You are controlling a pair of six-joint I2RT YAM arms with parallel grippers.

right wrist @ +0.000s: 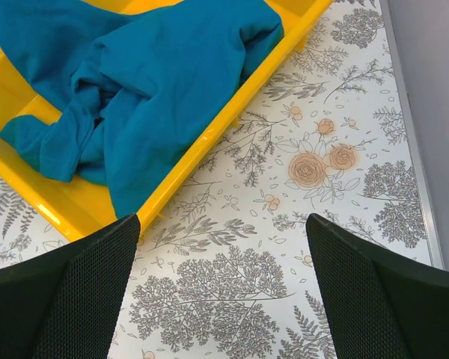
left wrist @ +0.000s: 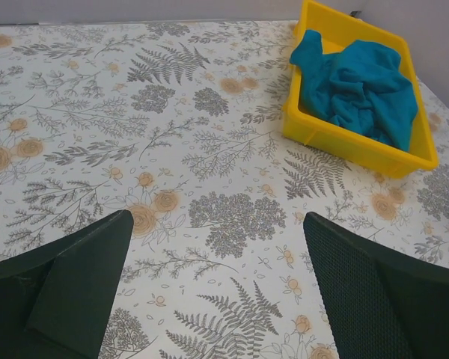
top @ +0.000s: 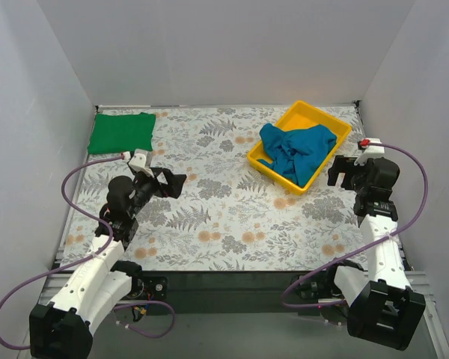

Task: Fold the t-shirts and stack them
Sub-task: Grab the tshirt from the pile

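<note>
Status: green shirt [top: 122, 132] lies folded flat, a neat rectangle in the upper left corner of the top view, on the desk [top: 232, 224]. It looks like the base of the stack, so I'd call that half done. Teal shirt [top: 298, 152] is a crumpled heap in the yellow tray [top: 308, 108], upper right of centre. In the right wrist view one fold lies inside the tray's near rim, left of centre

Left tool [top: 176, 182]: jaws spread fully, empty, hovering over bare desk left of centre and pointed toward the tray, which is well apart from it, upper right in its wrist view. Right tool [top: 340, 172]: also fully spread, empty, just beside the tray's right side, looking down at that fold

My read: both are open because the next step is pulling the teal shirt out, and the right arm is the closer one. That fold is the easy pinch point. Risk: cloth snags and drags the tray along. The shirt needs spreading on the open middle of the desk before folding, then goes onto the green one
</note>
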